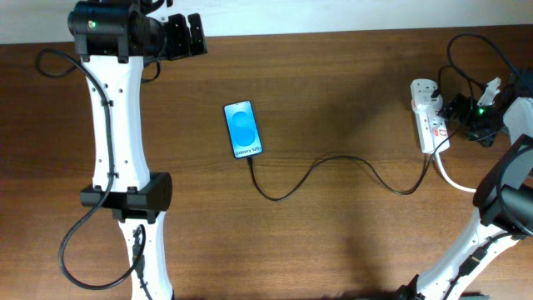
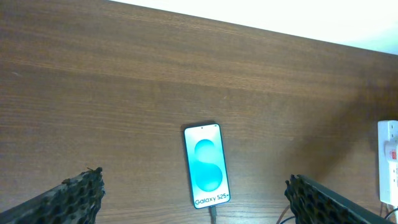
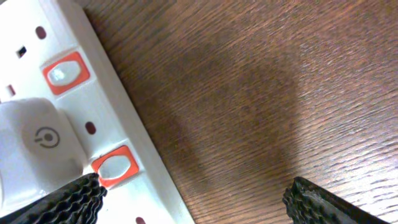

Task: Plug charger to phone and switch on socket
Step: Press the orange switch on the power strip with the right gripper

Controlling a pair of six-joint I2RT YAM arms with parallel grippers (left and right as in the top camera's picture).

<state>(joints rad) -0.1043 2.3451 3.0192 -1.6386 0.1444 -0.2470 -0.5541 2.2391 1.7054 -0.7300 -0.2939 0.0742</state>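
The phone (image 1: 243, 129) lies face up mid-table, its light-blue screen reading "Galaxy"; it also shows in the left wrist view (image 2: 206, 165). The thin black charger cable (image 1: 333, 160) meets the phone's bottom edge (image 2: 212, 213) and winds right to the white socket strip (image 1: 428, 125). My left gripper (image 1: 188, 37) is open and empty, high at the back left, far from the phone. My right gripper (image 3: 196, 202) is open and hovers just over the strip (image 3: 155, 186). Its left finger is beside an orange switch (image 3: 115, 167). A second orange switch (image 3: 65, 73) lies further along.
A white adapter (image 3: 34, 146) with a power symbol sits in the strip between the two switches. The strip's thick white cord (image 1: 454, 179) curves off under the right arm. Black robot cables loop at the back right (image 1: 466, 58) and front left (image 1: 83, 250).
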